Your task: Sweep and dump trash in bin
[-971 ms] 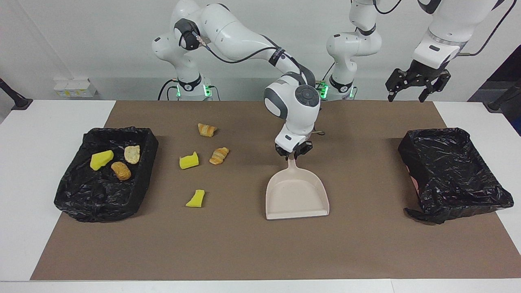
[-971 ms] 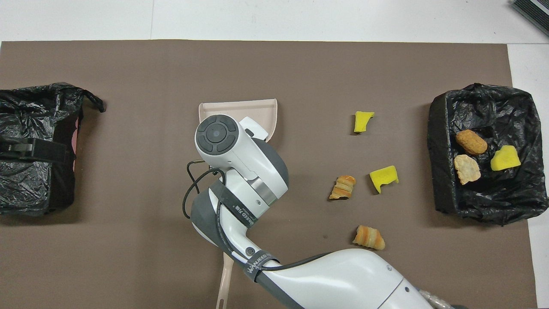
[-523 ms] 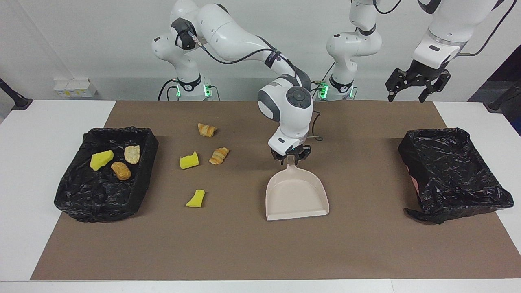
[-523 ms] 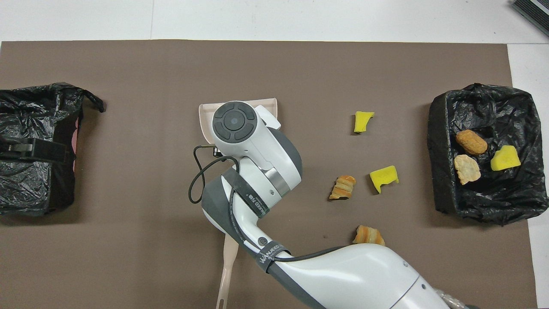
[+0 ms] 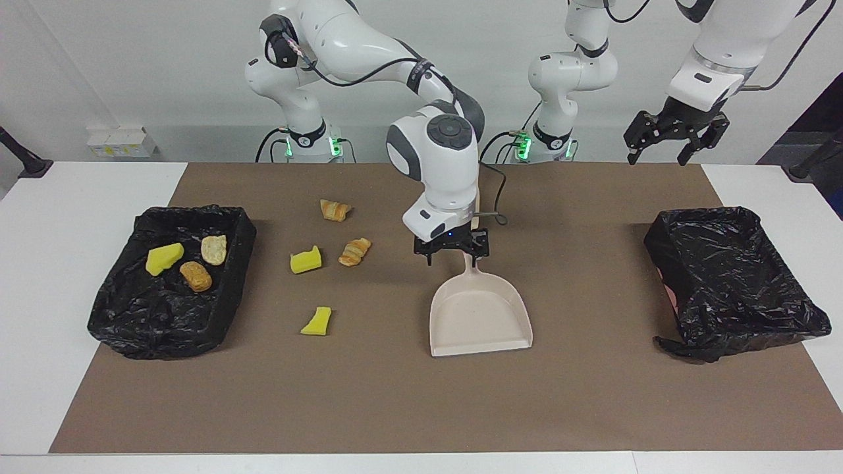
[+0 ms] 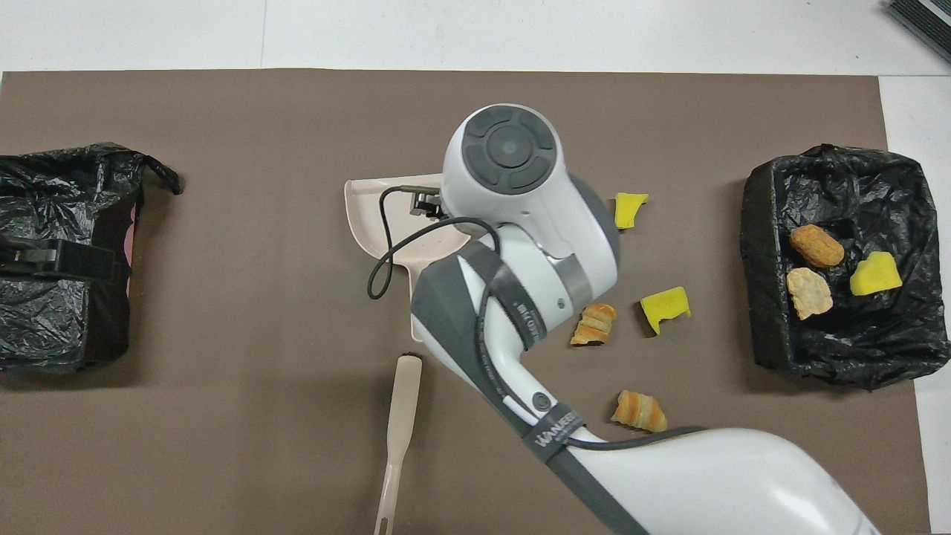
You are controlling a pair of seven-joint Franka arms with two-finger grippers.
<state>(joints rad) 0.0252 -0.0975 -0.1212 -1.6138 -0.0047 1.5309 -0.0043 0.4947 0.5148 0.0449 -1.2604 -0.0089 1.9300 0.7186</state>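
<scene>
We are seeing the right gripper (image 5: 452, 252) moving up and away from the dustpan handle with fingers apart, gripping nothing. Four trash (image 5: 305, 261) bits are lying on the mat beside it, three in the bin (image 5: 227, 309). The left gripper (image 5: 672, 136) is waiting, spread wide.

You see a matt brown mat (image 5: 395, 408) with a fine-grained, paper-like surface. The dustpan (image 5: 479, 322) is smooth beige plastic with a dull sheen. Both bins (image 5: 164, 309) (image 5: 731, 289) wear crinkled glossy black plastic film. The yellow chunks (image 5: 306, 261) look porous, like foam; the arm shells (image 5: 369, 46) are glossy white plastic.
</scene>
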